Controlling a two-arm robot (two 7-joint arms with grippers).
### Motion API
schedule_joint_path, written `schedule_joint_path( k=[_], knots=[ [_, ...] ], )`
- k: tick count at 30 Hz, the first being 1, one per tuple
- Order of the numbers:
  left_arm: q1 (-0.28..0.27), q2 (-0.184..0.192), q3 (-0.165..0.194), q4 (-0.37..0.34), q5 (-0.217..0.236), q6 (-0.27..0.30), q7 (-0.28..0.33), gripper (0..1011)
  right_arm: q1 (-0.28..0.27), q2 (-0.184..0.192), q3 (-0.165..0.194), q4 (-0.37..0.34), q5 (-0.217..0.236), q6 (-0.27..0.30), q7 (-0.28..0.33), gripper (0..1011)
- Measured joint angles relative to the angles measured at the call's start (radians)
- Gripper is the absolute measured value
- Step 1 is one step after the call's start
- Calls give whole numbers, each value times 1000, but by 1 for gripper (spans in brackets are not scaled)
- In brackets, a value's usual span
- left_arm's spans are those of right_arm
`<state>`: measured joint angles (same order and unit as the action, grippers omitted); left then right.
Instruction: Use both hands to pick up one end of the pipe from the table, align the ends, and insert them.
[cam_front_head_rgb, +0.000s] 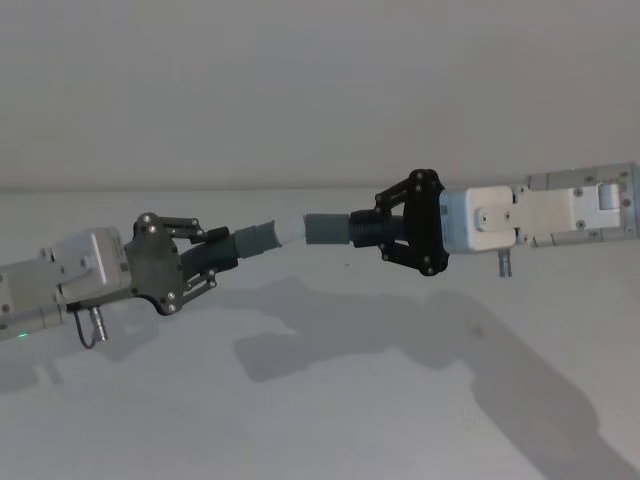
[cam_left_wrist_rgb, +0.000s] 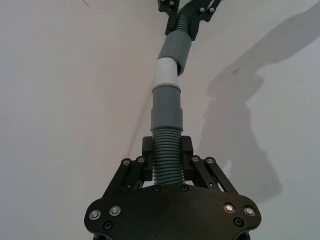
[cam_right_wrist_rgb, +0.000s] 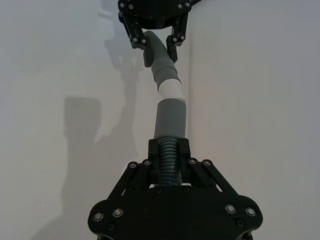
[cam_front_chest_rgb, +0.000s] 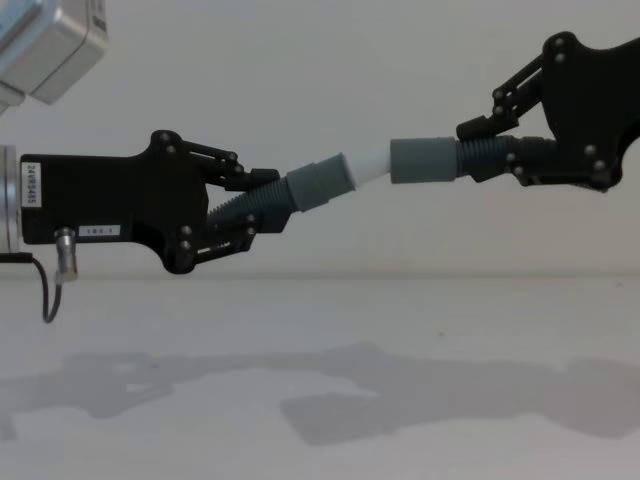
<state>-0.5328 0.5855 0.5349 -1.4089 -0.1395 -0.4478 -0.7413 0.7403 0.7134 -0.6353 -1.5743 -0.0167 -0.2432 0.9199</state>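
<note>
We hold both pipe pieces above the worktop (cam_front_chest_rgb: 330, 420) | left claw (cam_front_chest_rgb: 262, 212) clamps plug piece (cam_front_chest_rgb: 315, 184) | right claw (cam_front_chest_rgb: 492, 150) clamps cuff piece (cam_front_chest_rgb: 425, 159) | white tip (cam_front_chest_rgb: 366, 162) entering cuff, axes kinked, left piece angled upward.

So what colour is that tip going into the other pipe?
White tip, entering the grey cuff; clearest in the chest view.

The white plug tip (cam_front_head_rgb: 290, 230) meets the open cuff (cam_front_head_rgb: 327, 228), but how far it has entered is hidden inside the cuff. The ribbed middle of each pipe piece is covered by the fingers of the left hand (cam_front_head_rgb: 215, 256) and the right hand (cam_front_head_rgb: 385, 228). The chest view's right edge cuts off the right hand's body.
</note>
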Motion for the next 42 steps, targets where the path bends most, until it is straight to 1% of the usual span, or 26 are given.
schedule_joint_path(
  k=[42],
  knots=[
    [0, 0, 0, 0, 0, 0, 0, 290, 12, 28, -24, -25, 14, 30, -26, 204]
  ],
)
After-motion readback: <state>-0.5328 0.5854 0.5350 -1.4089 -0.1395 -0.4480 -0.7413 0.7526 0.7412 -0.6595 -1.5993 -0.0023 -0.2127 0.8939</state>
